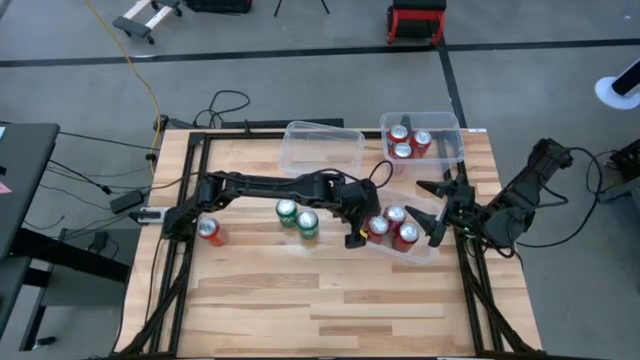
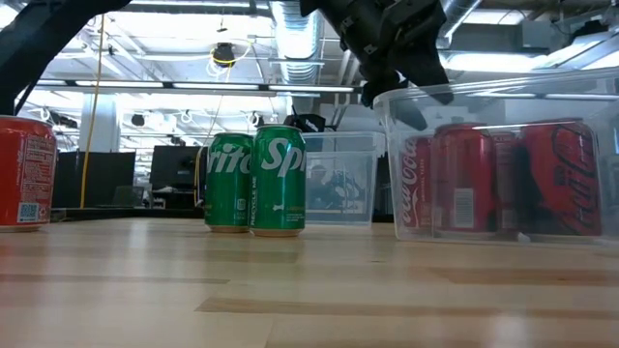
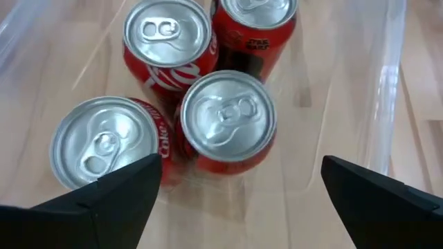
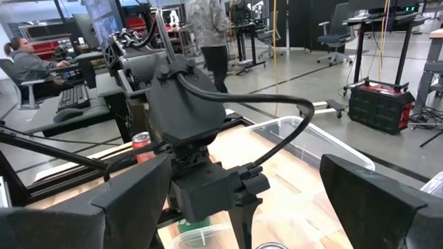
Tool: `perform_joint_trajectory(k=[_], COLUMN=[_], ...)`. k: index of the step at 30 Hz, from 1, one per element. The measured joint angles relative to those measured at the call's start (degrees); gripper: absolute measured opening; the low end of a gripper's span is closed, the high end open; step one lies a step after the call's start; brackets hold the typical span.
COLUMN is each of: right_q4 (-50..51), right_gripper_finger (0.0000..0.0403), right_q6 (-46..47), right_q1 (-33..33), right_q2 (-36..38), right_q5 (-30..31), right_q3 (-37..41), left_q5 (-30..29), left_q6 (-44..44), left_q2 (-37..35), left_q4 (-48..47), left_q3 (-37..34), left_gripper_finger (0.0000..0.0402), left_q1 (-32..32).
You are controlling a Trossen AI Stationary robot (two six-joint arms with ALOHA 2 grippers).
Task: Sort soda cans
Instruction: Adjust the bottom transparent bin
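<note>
High view, left to right: lone red can point(image 1: 210, 232) upright near the left edge of the bench point(image 1: 300, 300), well apart from everything else. Next, two green cans point(image 1: 287, 212) standing just beside each other, loose on the wood. Then the left pincer point(image 1: 358, 232), poised over the near bin point(image 1: 425, 248) and its red cans point(image 1: 406, 236). Fingers point(image 3: 104, 200) spread wide in the left wrist view, gripping nothing, with four silver tops packed close below. Farther right, the right pincer point(image 1: 437, 207), also spread apart and empty, waiting just beside that bin's right wall. At the back, an empty bin point(image 1: 322, 148) and a far bin point(image 1: 445, 125) holding three more red cans.

Risks, as a judgement:
- Coming straight down from this spot would likely land a finger on a can top and tip or wedge the cluster, given how tightly the cans stand.
- Swinging back toward the green pair could catch the bin wall and drag the light plastic across the wood.
- Could also knock one green can into its neighbour, so close together.
- Little room between the two arms at the bin, so a brush is possible.

Hard to make out:
- Part of the near bin hidden under the left arm from above, so only three tops visible there.
- One top cut off at the edge of the left wrist view.
- Low view shows the binned cans only through cloudy plastic.
</note>
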State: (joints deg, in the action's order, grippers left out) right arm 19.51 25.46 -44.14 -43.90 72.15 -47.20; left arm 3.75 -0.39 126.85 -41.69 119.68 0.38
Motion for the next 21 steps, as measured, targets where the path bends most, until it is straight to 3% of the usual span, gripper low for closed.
perform_joint_trajectory(k=[4, 12, 21], right_q4=[0.0, 3.4, 22.8], right_gripper_finger=[0.0388, 0.0388, 0.0388], right_q6=[0.0, 0.5, 21.1], right_q1=[0.0, 0.6, 3.1], right_q2=[0.0, 0.0, -0.2], right_q5=[0.0, 0.0, -6.2], right_q3=[0.0, -0.1, -0.1], left_q5=[-0.8, -8.6, -20.1], left_q6=[-0.9, -2.1, -10.4], left_q2=[-0.5, -6.1, -13.5], left_q4=[-1.4, -8.2, -19.5], left_q3=[0.0, -0.1, -0.1], left_gripper_finger=[0.0389, 0.0388, 0.0388], left_q1=[0.0, -0.5, -4.4])
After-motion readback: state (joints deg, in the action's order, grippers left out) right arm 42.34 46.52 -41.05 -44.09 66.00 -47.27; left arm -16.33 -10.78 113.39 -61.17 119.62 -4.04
